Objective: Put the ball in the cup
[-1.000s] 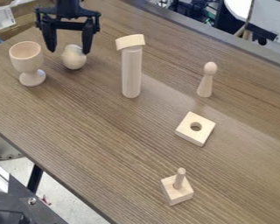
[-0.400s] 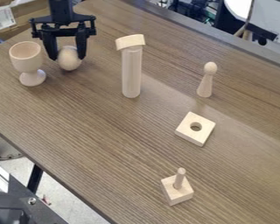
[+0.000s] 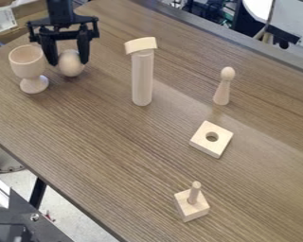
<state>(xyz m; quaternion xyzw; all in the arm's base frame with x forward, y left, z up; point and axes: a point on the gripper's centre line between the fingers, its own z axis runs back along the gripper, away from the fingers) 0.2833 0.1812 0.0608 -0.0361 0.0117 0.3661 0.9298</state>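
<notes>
My fingers (image 3: pixel 84 47) are grasping the ball (image 3: pixel 70 65), just beside the cup (image 3: pixel 27 67); cup's mouth is higher; I should lift first.

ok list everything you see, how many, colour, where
ball: one, beige, in the gripper, beside the cup
cup: one, beige, upper left
cylinder: one, beige, upright, top centre
curved block: one, beige, atop the cylinder
peg figure: one, beige, upper right
holed block: one, beige, right of centre
pegged block: one, beige, lower right
table: one, brown, mid-view
cardboard box: one, brown, top left
equipment: one piece, black, bottom left
gripper: one, black, closed on the ball
</notes>
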